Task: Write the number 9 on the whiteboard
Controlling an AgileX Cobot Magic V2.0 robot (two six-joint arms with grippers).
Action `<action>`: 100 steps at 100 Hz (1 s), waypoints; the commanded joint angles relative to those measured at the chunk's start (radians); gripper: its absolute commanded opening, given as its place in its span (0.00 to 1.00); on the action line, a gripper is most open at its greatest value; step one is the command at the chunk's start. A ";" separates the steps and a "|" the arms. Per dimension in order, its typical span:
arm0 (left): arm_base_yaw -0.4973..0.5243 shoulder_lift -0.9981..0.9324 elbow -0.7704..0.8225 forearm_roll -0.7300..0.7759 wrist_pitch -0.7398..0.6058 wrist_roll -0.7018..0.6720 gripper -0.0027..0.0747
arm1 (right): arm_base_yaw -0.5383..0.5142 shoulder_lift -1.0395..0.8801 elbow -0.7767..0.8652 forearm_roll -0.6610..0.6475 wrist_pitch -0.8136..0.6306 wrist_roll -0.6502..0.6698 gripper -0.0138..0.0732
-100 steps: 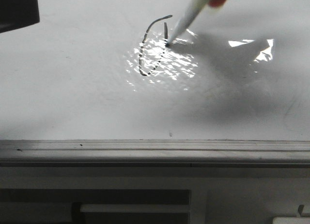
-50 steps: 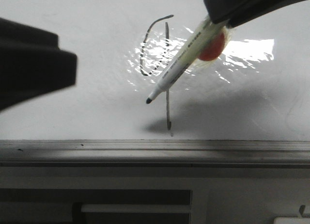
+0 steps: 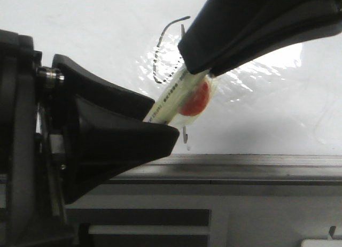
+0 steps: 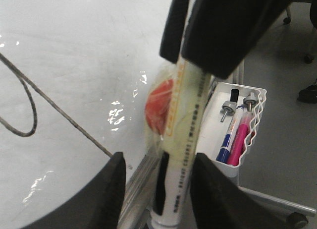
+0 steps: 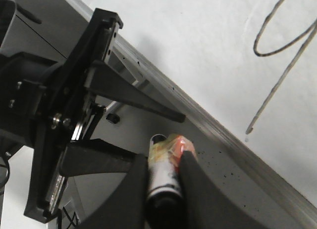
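Observation:
The number 9 (image 3: 159, 53) is drawn on the whiteboard (image 3: 80, 22), and its long stroke ends near the rail. It also shows in the left wrist view (image 4: 29, 105) and the right wrist view (image 5: 277, 35). My right gripper (image 3: 197, 62) is shut on a white marker (image 3: 168, 100) wrapped in yellowish tape with a red blob, held off the board. My left gripper (image 3: 163, 117) is open, with its jaws on either side of the marker's tip end (image 4: 181, 189). The tip itself is hidden.
A grey metal rail (image 3: 256, 167) runs along the board's near edge, with a grey panel below it. A white wire basket (image 4: 250, 140) holding blue and pink pens hangs beside the board. There is bright glare around the 9's loop.
The 9's long stroke was finished. My right gripper lifted the marker off the board and brought it nearer. My left gripper came in from the left and now brackets the marker's tip end.

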State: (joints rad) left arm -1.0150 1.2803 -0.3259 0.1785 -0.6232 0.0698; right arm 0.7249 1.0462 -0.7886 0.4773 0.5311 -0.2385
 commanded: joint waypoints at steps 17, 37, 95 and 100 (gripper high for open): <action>-0.008 -0.013 -0.029 -0.007 -0.093 -0.009 0.16 | 0.003 -0.011 -0.035 0.023 -0.039 -0.005 0.11; -0.008 -0.013 -0.029 -0.007 -0.095 -0.011 0.01 | 0.003 -0.011 -0.035 0.023 -0.035 -0.005 0.11; -0.008 -0.013 -0.036 -0.608 -0.084 -0.189 0.01 | 0.003 -0.011 -0.035 0.009 -0.020 -0.005 0.59; -0.008 -0.013 -0.042 -0.617 -0.074 -0.198 0.01 | 0.003 -0.011 -0.035 0.009 -0.020 -0.005 0.59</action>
State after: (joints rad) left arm -1.0189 1.2828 -0.3306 -0.3608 -0.6351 -0.1034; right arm 0.7249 1.0462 -0.7905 0.4778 0.5528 -0.2359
